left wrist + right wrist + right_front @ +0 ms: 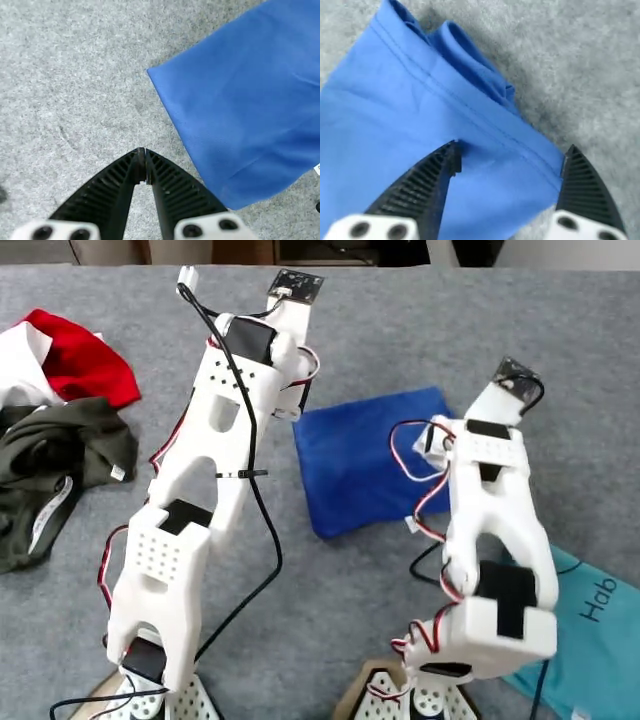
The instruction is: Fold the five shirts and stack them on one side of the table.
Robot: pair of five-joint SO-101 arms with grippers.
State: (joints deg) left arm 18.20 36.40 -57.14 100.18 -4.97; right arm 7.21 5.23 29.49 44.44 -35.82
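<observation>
Teal shirt [590, 640] lay nearest, by the right arm's base. Blue shirt [365, 460], folded, sat mid-tabletop [400, 320]. Right tool [512, 152] was spread above its seamed edge; left tool [145, 167] was pressed together over bare surface beside its corner. Judged light, limp: pinch a doubled edge. Unfolded pile [60, 440] lay farther off, left.

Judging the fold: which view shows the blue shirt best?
High view: it takes in nearly the whole folded blue shirt. Left wrist view shows one corner by the shut left gripper; right wrist view, a bunched edge under the open right gripper.
</observation>
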